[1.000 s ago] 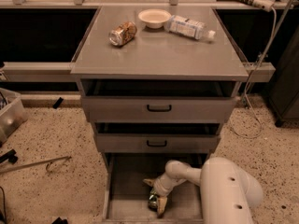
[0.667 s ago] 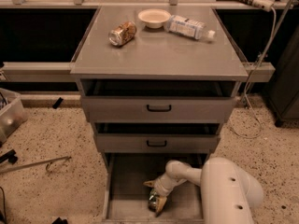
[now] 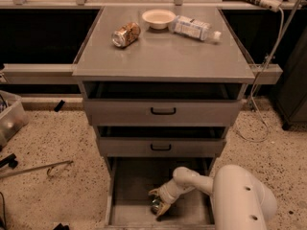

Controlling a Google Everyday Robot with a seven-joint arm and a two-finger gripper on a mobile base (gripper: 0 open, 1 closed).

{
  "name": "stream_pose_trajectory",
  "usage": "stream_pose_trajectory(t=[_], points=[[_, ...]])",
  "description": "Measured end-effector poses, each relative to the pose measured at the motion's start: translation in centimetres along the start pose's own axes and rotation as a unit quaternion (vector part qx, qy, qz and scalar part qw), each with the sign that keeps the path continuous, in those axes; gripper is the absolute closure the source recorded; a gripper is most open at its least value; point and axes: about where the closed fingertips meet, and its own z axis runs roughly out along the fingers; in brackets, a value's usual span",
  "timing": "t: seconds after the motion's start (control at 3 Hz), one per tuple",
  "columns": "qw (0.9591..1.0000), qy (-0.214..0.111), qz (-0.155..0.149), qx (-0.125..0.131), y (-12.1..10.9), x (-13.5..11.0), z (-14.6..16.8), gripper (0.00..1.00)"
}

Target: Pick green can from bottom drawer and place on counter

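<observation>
Gripper point(image 3: 159, 203): down inside bottom drawer point(image 3: 128, 186), at 6 o'clock of drawer floor, close to front lip; pointed toward 7 o'clock.
Grip state: cannot tell whether grasping or released; gripper is right at green can point(image 3: 156, 208), contact not confirmed.
Green can: in bottom drawer, on floor near front edge, approx. mid-width; only silver end and a bit of dark body visible, rest covered by gripper. Not on counter point(image 3: 163, 59).
Arm point(image 3: 235, 195): white, enters from 5 o'clock of view, reaches over drawer's right side toward 9 o'clock.
Bottom drawer: pulled out, floor bare at 9 o'clock and 12 o'clock of gripper.
Middle drawer point(image 3: 182, 147): partly out, black handle at ctr.
Top drawer point(image 3: 192, 113): partly out, black handle at ctr.
Counter: holds 3 items, all toward rear (12 o'clock) half; front half bare.
Tan can point(image 3: 126, 34): on its side, at 10 o'clock of counter.
Bowl point(image 3: 159, 18): pale, upright, at 12 o'clock of counter, just beside tan can.
Bottle point(image 3: 194, 28): clear plastic, lying flat, at 1 o'clock of counter, cap toward 4 o'clock, just beside bowl.
Bin point(image 3: 9, 119): clear plastic, on floor at 9 o'clock of view, well apart from cabinet.
Cable point(image 3: 256, 95): hangs down cabinet's right side at 3 o'clock.
</observation>
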Motion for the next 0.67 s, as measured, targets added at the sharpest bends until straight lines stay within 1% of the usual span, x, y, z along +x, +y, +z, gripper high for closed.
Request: stream_pose_trajectory(t=[0.33, 0.67], points=[[0.9982, -0.009, 0.010, 0.058, 0.0, -1.1, -3.3, 0.88], [0.9914, -0.002, 0.020, 0.130, 1.0, -2.6, -8.7, 1.00]])
